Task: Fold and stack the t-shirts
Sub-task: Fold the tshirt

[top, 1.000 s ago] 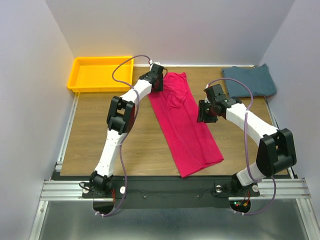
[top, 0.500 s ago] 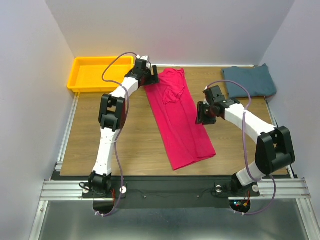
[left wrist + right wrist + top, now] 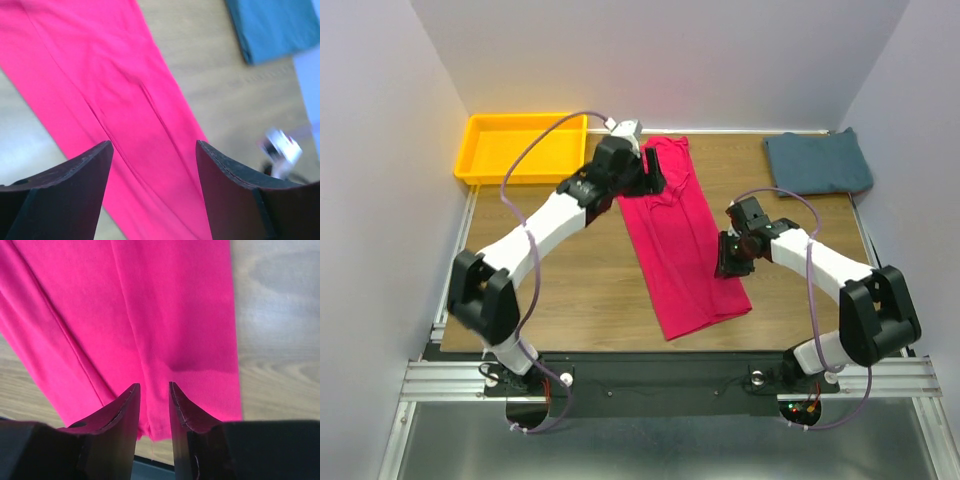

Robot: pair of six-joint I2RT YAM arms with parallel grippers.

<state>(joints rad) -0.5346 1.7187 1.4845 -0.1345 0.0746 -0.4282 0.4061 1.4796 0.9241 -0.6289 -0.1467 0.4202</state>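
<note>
The crimson-pink t-shirt (image 3: 685, 240) lies as a long folded strip down the middle of the table, its collar end far from me. My left gripper (image 3: 652, 172) hovers over that far end, jaws wide open with creased pink cloth (image 3: 115, 90) and bare wood showing below the left gripper (image 3: 154, 145). My right gripper (image 3: 730, 256) is low over the strip's right edge. The right gripper (image 3: 154, 386) has its jaws a narrow gap apart, and a crease of the pink shirt (image 3: 165, 310) runs into that gap. The teal-blue t-shirt (image 3: 818, 162) lies folded at the back right, also in the left wrist view (image 3: 270, 25).
A yellow tray (image 3: 480, 160) sits at the back left corner. White walls close the table on three sides. Bare wooden tabletop (image 3: 570, 280) shows left of the pink shirt and also between it and the teal one.
The pink strip slid left, then came to rest. My left arm swung its elbow down-left and brought its opened gripper over the collar end. The right jaws narrowed.
</note>
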